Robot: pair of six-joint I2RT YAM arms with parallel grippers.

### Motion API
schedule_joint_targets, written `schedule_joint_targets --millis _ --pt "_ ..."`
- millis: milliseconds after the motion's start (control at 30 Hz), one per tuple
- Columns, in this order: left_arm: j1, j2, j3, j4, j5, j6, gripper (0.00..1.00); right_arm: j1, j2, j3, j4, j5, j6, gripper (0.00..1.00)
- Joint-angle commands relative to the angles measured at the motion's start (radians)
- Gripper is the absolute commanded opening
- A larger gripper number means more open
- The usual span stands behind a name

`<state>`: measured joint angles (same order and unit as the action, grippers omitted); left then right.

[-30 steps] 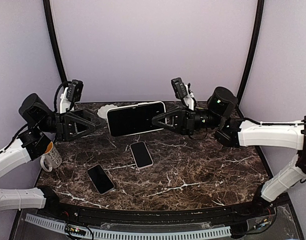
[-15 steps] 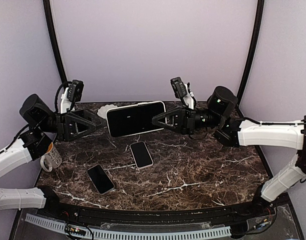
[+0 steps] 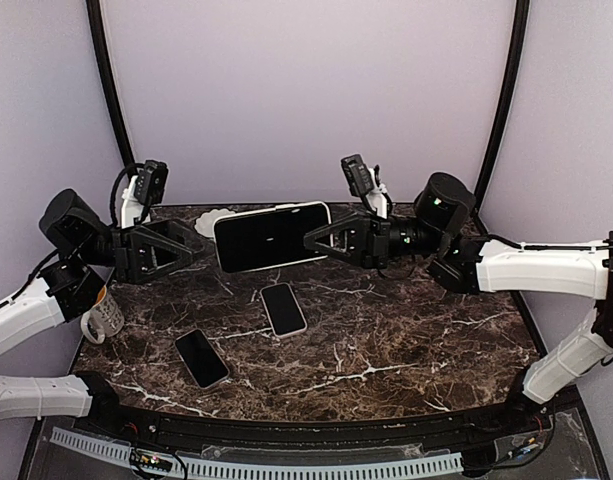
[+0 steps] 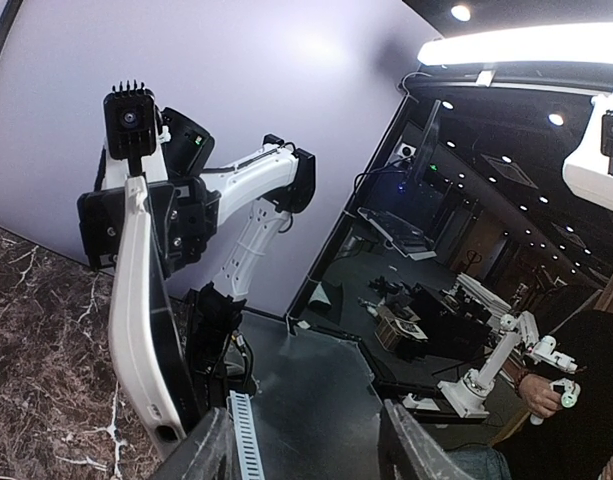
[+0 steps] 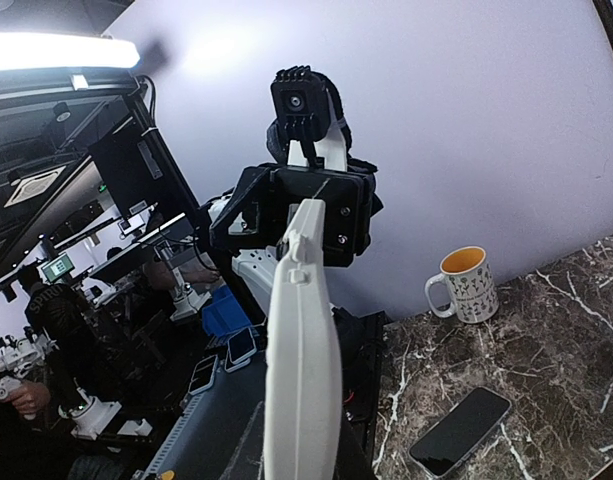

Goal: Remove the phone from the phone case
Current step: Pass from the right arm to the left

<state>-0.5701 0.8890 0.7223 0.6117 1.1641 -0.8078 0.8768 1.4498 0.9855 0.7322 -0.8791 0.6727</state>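
Observation:
A large phone in a white case point(image 3: 271, 236) is held edge-up above the back of the marble table point(image 3: 406, 330), dark screen facing the top camera. My right gripper point(image 3: 314, 240) is shut on its right end. In the right wrist view the case's white edge point(image 5: 304, 360) fills the middle, with my right gripper point(image 5: 306, 445) around its lower part. My left gripper point(image 3: 194, 246) is open just left of the phone's left end, apart from it. In the left wrist view the case point(image 4: 136, 330) stands left of my open left gripper point(image 4: 304, 452), outside its fingers point(image 4: 204, 455).
A small phone point(image 3: 283, 308) lies mid-table and another point(image 3: 202, 357) front left, also in the right wrist view point(image 5: 459, 430). A patterned mug point(image 3: 104, 315) stands at the left edge, also in the right wrist view point(image 5: 466, 283). A white object point(image 3: 212, 220) lies behind the held phone.
The right gripper and the cased phone have not moved. The left gripper has stayed almost still and stays open.

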Motion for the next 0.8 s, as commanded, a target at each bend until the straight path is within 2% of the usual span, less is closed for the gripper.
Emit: schedule_joint_targets --millis 0,467,767 --pt "-0.005 -0.012 -0.015 0.011 -0.014 0.021 0.52 0.004 -0.006 0.044 0.089 -0.004 0.009 0.0" --pt "-0.005 -0.013 0.017 -0.104 -0.038 0.105 0.51 0.024 -0.002 0.046 0.114 -0.029 0.032 0.0" --pt "-0.005 0.001 0.013 -0.129 -0.107 0.123 0.52 0.045 0.017 0.059 0.095 -0.031 0.016 0.0"
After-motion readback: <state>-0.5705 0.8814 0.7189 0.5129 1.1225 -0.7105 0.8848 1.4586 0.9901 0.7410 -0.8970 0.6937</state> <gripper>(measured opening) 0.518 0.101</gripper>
